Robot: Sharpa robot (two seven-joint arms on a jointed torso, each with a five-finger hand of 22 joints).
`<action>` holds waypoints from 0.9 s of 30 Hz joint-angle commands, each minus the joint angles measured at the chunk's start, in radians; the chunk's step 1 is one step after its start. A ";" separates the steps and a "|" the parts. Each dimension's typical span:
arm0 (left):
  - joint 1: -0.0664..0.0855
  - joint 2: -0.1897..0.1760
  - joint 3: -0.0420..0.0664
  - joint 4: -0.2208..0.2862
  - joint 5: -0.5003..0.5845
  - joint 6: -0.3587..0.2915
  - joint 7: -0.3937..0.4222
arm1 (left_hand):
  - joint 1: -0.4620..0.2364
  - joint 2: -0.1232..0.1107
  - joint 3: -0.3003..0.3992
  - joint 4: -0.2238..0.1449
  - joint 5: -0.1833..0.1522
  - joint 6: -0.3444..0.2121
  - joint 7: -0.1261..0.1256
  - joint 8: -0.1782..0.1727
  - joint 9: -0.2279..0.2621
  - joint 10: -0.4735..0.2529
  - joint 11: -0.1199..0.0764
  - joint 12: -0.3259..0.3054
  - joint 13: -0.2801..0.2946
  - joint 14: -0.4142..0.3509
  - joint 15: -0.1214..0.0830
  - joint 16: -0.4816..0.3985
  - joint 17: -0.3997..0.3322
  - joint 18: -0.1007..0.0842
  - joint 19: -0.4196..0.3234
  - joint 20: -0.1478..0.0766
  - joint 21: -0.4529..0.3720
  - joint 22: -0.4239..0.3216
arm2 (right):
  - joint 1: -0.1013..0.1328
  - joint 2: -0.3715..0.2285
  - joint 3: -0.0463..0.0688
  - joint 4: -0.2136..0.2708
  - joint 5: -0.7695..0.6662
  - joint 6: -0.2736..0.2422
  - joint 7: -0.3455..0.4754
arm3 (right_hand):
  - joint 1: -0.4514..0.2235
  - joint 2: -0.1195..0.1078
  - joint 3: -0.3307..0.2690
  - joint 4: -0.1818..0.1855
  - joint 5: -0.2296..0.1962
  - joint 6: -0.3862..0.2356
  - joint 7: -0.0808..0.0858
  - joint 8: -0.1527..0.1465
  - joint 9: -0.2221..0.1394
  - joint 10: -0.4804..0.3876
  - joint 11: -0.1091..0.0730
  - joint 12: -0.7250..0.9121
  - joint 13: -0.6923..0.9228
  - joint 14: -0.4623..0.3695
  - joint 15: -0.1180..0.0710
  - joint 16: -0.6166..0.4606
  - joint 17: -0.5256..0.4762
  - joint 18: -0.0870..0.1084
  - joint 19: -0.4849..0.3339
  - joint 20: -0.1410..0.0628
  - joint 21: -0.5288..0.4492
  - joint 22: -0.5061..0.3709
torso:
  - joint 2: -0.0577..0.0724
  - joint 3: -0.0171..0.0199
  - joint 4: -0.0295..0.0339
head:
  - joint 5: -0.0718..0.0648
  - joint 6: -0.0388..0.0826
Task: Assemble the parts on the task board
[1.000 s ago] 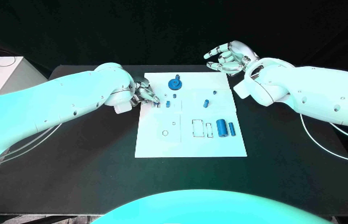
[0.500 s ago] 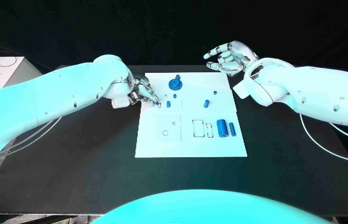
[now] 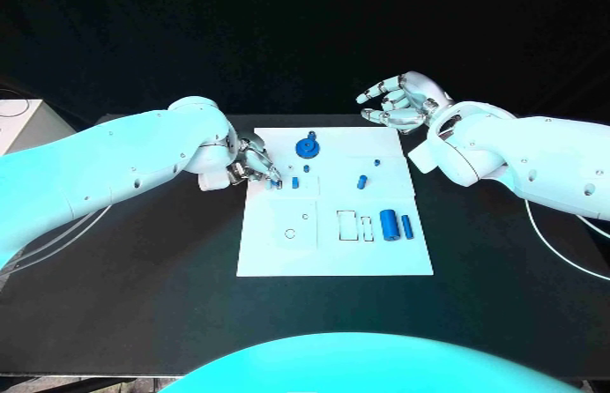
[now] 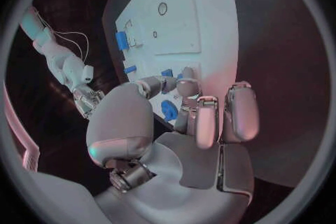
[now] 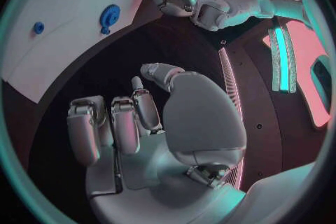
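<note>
Black worktop (image 3: 140,270) carrying the white task board (image 3: 333,256). Left hand (image 3: 252,166) is pinching a small blue part (image 3: 276,184) at the board's left edge. Right hand (image 3: 405,100) is hovering beyond the far corner, fingers curled, holding nothing.

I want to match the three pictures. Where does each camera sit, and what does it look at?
Head view: on the head, looking down at the task board; both arms show.
Left wrist view: behind the left hand, facing the board.
Right wrist view: behind the right hand, raised beyond the board's far right corner.
Shared: the round blue part.
</note>
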 commanded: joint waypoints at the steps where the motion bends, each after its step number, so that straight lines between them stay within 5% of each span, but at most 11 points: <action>1: -0.001 0.006 -0.001 0.000 -0.011 -0.045 0.017 | 0.000 0.013 0.196 -0.199 0.004 0.015 -0.011 0.003 -0.001 0.003 -0.001 0.002 0.001 0.106 -0.001 0.006 0.263 -0.005 0.003 0.000 0.006 0.000 | 0.000 0.001 0.000 0.001 -0.003 0.002 0.010 | -0.010 -0.004 -0.001 -0.006 0.000 0.006 -0.001 -0.003 0.000 0.004 -0.001 0.000 0.027 0.085 0.003 -0.007 0.189 0.000 0.098 0.005 -0.002 0.240 | 0.001 -0.0008 -0.0010 | 0.000 0.000; 11: -0.002 0.009 -0.003 -0.002 -0.019 -0.069 0.014 | 0.000 0.014 0.195 -0.200 0.004 0.015 -0.011 0.003 -0.001 0.002 -0.001 0.000 -0.002 0.106 -0.001 0.006 0.263 -0.005 0.003 0.000 0.005 0.000 | 0.000 0.000 0.000 0.001 -0.003 0.002 0.011 | -0.010 -0.004 -0.001 -0.006 0.000 0.006 -0.001 -0.003 0.000 0.004 -0.001 0.000 0.027 0.085 0.003 -0.007 0.189 0.000 0.098 0.005 -0.002 0.240 | 0.000 -0.0001 0.0002 | 0.001 0.000; 27: -0.003 0.009 -0.009 0.004 -0.020 0.001 0.007 | -0.001 0.014 0.193 -0.200 0.006 0.015 -0.011 0.003 0.000 0.004 -0.001 0.001 0.000 0.106 -0.001 0.006 0.263 -0.005 0.004 0.000 0.006 0.001 | 0.000 0.001 0.000 -0.001 -0.003 0.003 0.011 | -0.010 -0.004 -0.001 -0.006 0.000 0.006 -0.001 -0.003 0.000 0.004 -0.001 0.000 0.027 0.085 0.003 -0.007 0.189 0.000 0.098 0.005 -0.002 0.240 | 0.000 -0.0006 0.0003 | 0.001 0.000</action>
